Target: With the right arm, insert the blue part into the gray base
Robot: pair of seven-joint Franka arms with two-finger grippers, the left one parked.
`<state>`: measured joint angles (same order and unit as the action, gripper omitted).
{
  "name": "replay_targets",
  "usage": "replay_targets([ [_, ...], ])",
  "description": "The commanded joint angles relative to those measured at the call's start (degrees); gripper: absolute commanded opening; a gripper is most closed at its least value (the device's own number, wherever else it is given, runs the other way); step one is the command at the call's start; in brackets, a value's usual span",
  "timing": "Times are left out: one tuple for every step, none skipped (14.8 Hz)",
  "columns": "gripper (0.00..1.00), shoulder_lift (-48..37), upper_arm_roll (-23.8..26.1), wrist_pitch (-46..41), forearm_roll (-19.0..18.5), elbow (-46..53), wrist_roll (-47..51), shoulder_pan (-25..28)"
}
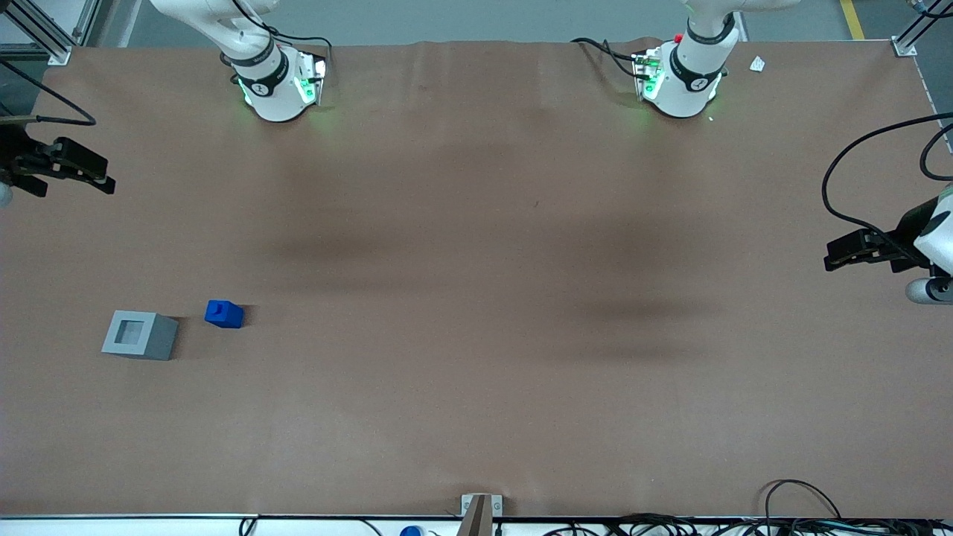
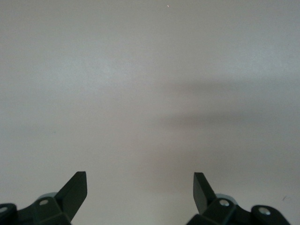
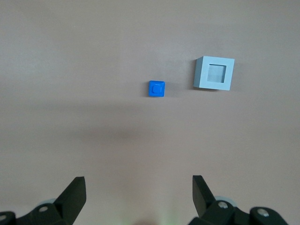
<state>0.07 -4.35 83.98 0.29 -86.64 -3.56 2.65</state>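
Note:
The blue part (image 1: 224, 313) sits on the brown table with its raised stub facing up. Close beside it, a little nearer the front camera, stands the gray base (image 1: 139, 335) with its square recess upward; the two are apart. My right gripper (image 1: 100, 181) hangs at the working arm's end of the table, farther from the front camera than both blocks and well clear of them. In the right wrist view the blue part (image 3: 157, 88) and the gray base (image 3: 214, 73) lie ahead of the gripper (image 3: 139, 185), which is open with nothing between its fingers.
The working arm's base (image 1: 277, 85) and the parked arm's base (image 1: 681, 78) stand at the table's back edge. A metal bracket (image 1: 481, 508) and loose cables (image 1: 804, 514) line the front edge. A small white scrap (image 1: 757, 64) lies near the back corner.

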Motion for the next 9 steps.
replay_targets([
  [1.00,-0.33,0.31,1.00,0.50,0.07,0.84,-0.55],
  [1.00,-0.33,0.31,1.01,0.33,0.15,0.84,-0.55],
  [1.00,-0.33,0.31,1.01,0.16,0.16,0.84,-0.55],
  [1.00,-0.33,0.31,0.92,0.15,0.16,0.84,-0.63],
  [1.00,-0.33,0.31,0.92,0.07,0.16,0.75,-0.63],
  [1.00,-0.33,0.31,0.92,0.07,0.16,0.49,-0.81],
  [1.00,-0.16,0.31,0.92,0.41,0.16,0.14,-1.51],
  [1.00,-0.25,0.31,0.92,0.77,0.16,0.22,-1.86],
  [1.00,-0.16,0.40,0.75,0.77,0.16,0.66,-1.78],
])
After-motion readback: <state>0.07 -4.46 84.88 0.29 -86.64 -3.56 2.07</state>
